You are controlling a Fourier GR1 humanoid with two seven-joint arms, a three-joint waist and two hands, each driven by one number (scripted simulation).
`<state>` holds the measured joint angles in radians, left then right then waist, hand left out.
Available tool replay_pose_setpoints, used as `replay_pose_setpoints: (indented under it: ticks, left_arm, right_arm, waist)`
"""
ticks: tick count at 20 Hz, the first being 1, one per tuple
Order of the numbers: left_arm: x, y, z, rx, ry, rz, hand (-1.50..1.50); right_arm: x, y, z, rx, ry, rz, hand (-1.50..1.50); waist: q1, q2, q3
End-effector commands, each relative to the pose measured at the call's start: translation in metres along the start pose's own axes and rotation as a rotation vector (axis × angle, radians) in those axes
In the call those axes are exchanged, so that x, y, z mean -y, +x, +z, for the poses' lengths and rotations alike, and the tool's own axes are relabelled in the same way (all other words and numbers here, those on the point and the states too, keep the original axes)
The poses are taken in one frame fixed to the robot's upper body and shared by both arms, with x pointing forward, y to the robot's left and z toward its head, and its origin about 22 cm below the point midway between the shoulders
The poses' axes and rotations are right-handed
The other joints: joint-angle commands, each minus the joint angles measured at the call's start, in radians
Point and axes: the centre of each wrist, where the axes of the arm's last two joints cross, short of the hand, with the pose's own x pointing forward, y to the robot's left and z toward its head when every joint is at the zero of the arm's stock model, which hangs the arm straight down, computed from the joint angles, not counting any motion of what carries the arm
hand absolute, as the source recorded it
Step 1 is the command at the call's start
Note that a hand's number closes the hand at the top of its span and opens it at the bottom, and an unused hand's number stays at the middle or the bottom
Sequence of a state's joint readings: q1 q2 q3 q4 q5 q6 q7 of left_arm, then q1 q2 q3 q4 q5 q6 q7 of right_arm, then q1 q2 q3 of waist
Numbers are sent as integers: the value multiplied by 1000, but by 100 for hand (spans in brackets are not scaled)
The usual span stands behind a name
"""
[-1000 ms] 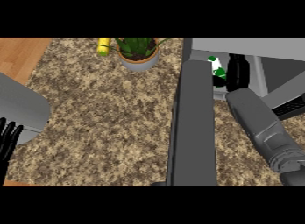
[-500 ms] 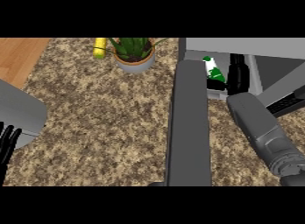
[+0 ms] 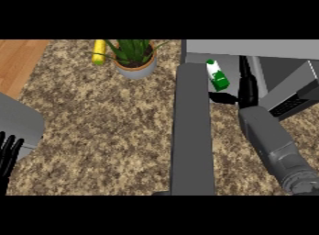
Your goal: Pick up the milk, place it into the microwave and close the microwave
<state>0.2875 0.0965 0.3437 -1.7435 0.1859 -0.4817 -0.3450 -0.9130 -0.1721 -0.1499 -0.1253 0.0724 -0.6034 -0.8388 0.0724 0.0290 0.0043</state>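
The milk [image 3: 217, 75] — a small white carton with a green label and green cap — lies on its side, at a slant, just inside the microwave [image 3: 284, 64], near its left front corner. It is free of any grasp. Just right of the milk is the right hand [image 3: 247, 89], black and narrow from this angle, reaching into the microwave's opening with its fingers pointing away from the robot; they look straight rather than curled, and they hold nothing. A small gap lies between the hand and the milk. The grey right forearm [image 3: 270, 142] runs back from the hand toward the lower right edge of the view.

Left of the milk, the microwave door [image 3: 191, 133] stands open — a long dark grey slab seen edge-on, stretching out over the speckled bench [image 3: 108, 119]. Further left of the milk sits a potted plant [image 3: 135, 57], with a yellow object [image 3: 99, 51] just beyond it. Well away, at the lower left edge, the left hand [image 3: 1, 158] rests open, fingers up.
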Motion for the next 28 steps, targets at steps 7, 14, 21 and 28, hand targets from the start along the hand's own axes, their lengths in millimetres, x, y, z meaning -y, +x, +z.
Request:
replay_pose_setpoints:
  ticks: [7,14,21,28]
  left_arm:
    - [18,1,33,-44,-68,-12,-150]
    - [40,4,21,-49,-202,106,-150]
    - [58,-6,4,-32,-289,139,-150]
    - [89,6,-5,-61,-405,76,150]
  right_arm:
    - [-21,-18,50,-26,55,-237,-150]
    - [-31,-31,90,-22,168,-483,-150]
    - [-33,-40,136,-12,201,-580,-150]
    - [7,-56,175,-10,166,-623,-150]
  waist:
    - [-42,-21,-3]
    - [-64,-28,-3]
    - [-96,-39,-6]
    - [-100,-41,-6]
